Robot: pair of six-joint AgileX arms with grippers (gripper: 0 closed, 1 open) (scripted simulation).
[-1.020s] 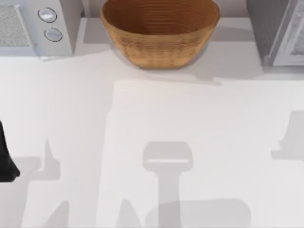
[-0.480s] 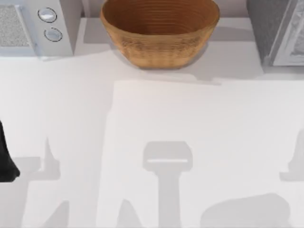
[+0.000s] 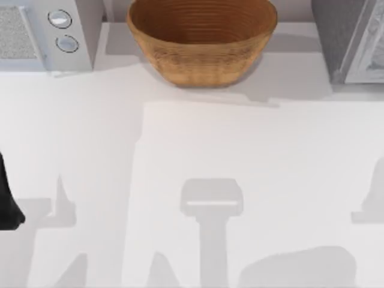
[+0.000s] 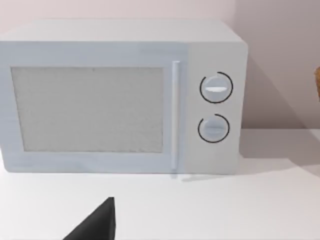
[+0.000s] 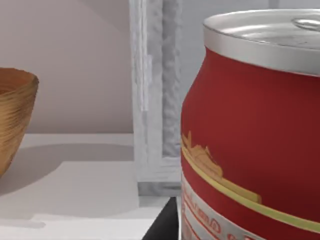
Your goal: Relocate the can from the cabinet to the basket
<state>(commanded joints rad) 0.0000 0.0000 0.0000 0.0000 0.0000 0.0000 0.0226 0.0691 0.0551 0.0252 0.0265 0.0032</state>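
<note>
The can [image 5: 250, 140], red with a silver top, looms very close in the right wrist view. One dark finger [image 5: 162, 227] of my right gripper lies against its side, so the gripper is shut on the can. Just behind it stands the cabinet's white door frame [image 5: 155, 100]. From above, the cabinet [image 3: 351, 39] is at the back right and the tan woven basket [image 3: 201, 42] at the back centre; the basket's edge [image 5: 15, 115] also appears beyond the can. My left gripper [image 3: 6, 204] is parked at the left edge of the table.
A white microwave [image 3: 45, 33] with two round knobs stands at the back left, and it faces the left wrist camera [image 4: 120, 95]. Arm shadows lie across the white tabletop [image 3: 198, 150] along the front and right.
The arm shadow along the table's front has slid from the centre toward the right, and the shadow at the right edge has dropped lower. The left arm has not moved.
</note>
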